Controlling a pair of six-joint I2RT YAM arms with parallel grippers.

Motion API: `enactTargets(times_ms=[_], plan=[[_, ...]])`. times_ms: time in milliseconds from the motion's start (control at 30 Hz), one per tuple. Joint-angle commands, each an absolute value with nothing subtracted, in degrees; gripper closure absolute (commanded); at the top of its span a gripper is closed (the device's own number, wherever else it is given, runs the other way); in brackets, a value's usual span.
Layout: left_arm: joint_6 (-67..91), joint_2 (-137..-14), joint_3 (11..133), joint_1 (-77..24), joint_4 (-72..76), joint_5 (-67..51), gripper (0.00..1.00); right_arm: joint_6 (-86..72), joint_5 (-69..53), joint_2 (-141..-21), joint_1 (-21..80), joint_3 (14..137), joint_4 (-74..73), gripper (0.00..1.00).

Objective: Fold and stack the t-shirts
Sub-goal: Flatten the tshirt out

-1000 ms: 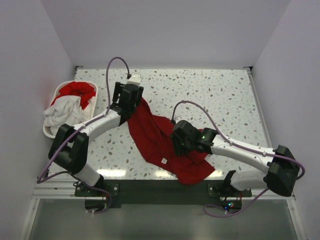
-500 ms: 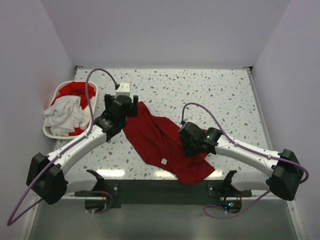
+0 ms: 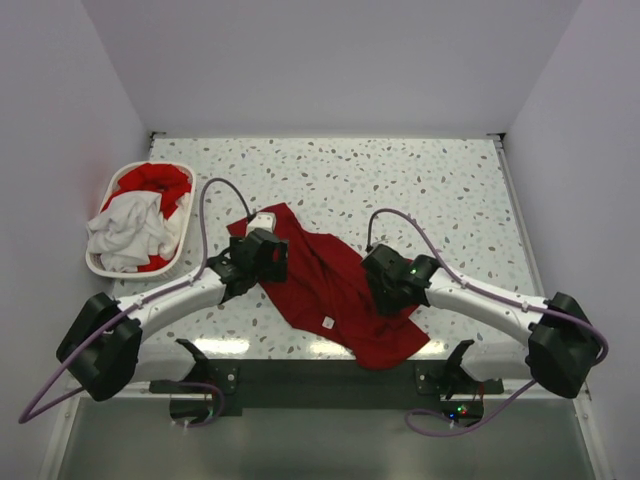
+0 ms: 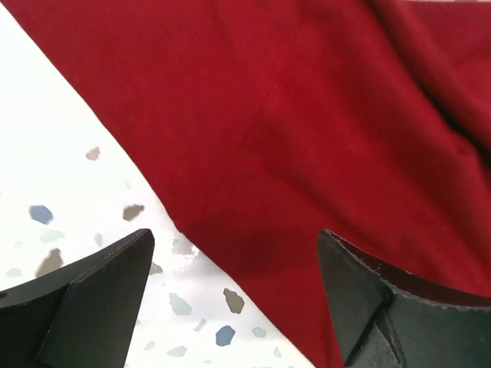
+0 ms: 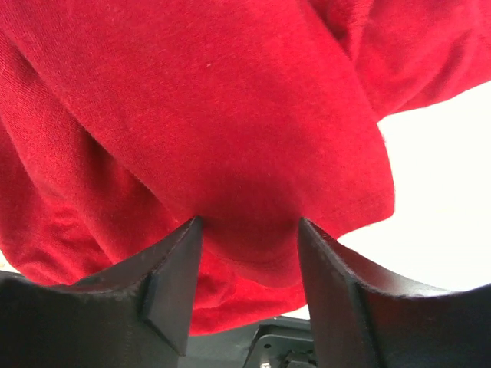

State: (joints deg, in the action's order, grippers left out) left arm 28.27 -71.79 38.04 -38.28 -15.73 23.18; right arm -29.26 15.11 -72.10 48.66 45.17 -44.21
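A deep red t-shirt [image 3: 320, 285] lies crumpled on the speckled table, its small white neck label [image 3: 327, 322] near the front. My left gripper [image 3: 272, 262] is open and empty, low over the shirt's left edge [image 4: 307, 138], with table showing between its fingers [image 4: 100, 299]. My right gripper [image 3: 383, 290] is open on the shirt's right part, and a fold of red cloth [image 5: 230, 138] bulges between its fingers [image 5: 173, 287]. A white t-shirt [image 3: 125, 228] and another red one [image 3: 155, 180] lie in the basket.
The white plastic laundry basket [image 3: 112, 272] stands at the table's left edge. The shirt's lower hem hangs over the table's near edge by the dark base rail [image 3: 300, 385]. White walls close in the left, back and right.
My left gripper has let go of the shirt's far corner and pulled back toward me to the left edge. The corner now lies flat. My right gripper shifted slightly right.
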Motion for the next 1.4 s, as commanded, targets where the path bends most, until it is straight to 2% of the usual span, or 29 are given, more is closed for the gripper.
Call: enactTargets(times_ms=[0,67,100,133,300,467,500,567,600,633,733,800,1033,1367], plan=[[33.5,-73.3,36.3,-38.4,-11.9,19.3,0.09,-28.2,13.0,-72.9,48.1,44.6,-41.2,0.53],[33.9,-74.7,35.8,-38.4,-11.5,18.9,0.14,-28.2,14.0,-73.0,47.9,45.0,-41.7,0.71],[34.2,-75.1,35.6,-38.3,-11.5,18.5,0.16,-28.7,17.5,-72.4,47.8,45.3,-42.9,0.92],[34.4,-75.3,35.3,-38.4,-11.4,18.5,0.19,-29.1,19.0,-71.6,47.7,46.1,-43.2,0.98],[34.5,-75.2,33.8,-38.4,-11.9,18.7,0.23,-24.3,23.5,-69.2,40.5,53.6,-44.0,1.0],[34.6,-75.2,33.1,-38.3,-12.6,18.9,0.24,-13.5,29.1,-79.2,30.4,69.0,-40.3,1.0],[34.7,-75.1,33.0,-38.4,-12.5,19.0,0.24,-12.4,29.7,-84.1,26.7,71.1,-37.3,0.88],[34.8,-75.0,32.9,-38.3,-12.4,19.0,0.24,-12.0,29.9,-89.8,23.4,79.9,-37.3,0.72],[34.8,-74.9,32.9,-38.3,-12.5,19.0,0.24,-12.2,30.0,-92.2,21.7,83.2,-39.2,0.6],[34.7,-74.9,33.0,-38.3,-12.9,19.1,0.24,-12.0,30.1,-95.5,21.5,88.4,-39.9,0.54],[34.7,-73.9,33.1,-38.4,-13.6,20.0,0.23,-12.1,24.8,-96.2,21.5,90.4,-41.0,0.37],[34.5,-73.0,33.3,-38.4,-13.8,20.8,0.23,-12.9,19.9,-94.8,21.6,87.8,-40.7,0.34],[33.5,-73.5,36.5,-38.4,-14.9,22.4,0.21,-15.6,4.4,-85.6,21.5,65.8,-33.5,0.36],[33.9,-79.6,37.9,-38.1,-15.1,21.5,0.21,-20.5,-3.0,-88.6,21.5,53.5,-29.9,0.33]])
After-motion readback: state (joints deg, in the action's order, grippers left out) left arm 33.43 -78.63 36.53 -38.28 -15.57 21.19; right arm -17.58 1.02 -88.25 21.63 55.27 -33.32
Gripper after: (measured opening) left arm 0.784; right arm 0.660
